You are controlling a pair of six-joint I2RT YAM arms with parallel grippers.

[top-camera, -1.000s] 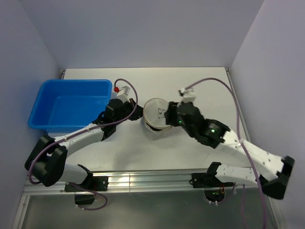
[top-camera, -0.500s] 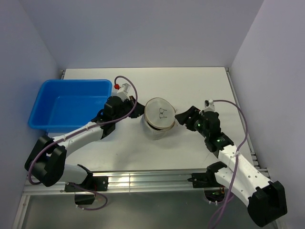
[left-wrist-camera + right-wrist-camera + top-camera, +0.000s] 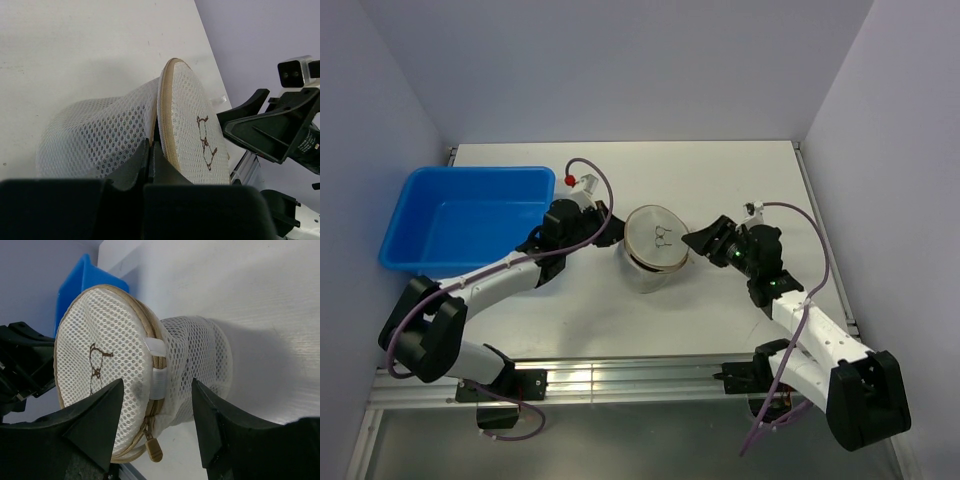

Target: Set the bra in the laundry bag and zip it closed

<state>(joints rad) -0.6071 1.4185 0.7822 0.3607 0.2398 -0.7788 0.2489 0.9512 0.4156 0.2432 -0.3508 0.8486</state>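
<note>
The laundry bag (image 3: 655, 247), a round drum of white mesh with a tan rim, stands upright mid-table with its lid facing up. My left gripper (image 3: 609, 231) is at its left edge. In the left wrist view the left gripper (image 3: 151, 148) is shut on the bag's (image 3: 100, 135) fabric at the seam beside the lid (image 3: 192, 127). My right gripper (image 3: 696, 242) is open just right of the bag. In the right wrist view the right gripper (image 3: 157, 385) straddles the bag's (image 3: 100, 340) zip side without touching; the tan zip pull (image 3: 154, 451) hangs low. The bra is not visible.
A big blue plastic tub (image 3: 465, 215) stands at the left of the table, next to the left arm, and also shows in the right wrist view (image 3: 82, 282). The table's near edge has a metal rail (image 3: 640, 378). Walls close in on both sides.
My right arm has pulled back off the top of the bag to its right side, jaws now open and facing it. The left gripper has kept its hold; the bag has barely moved.
</note>
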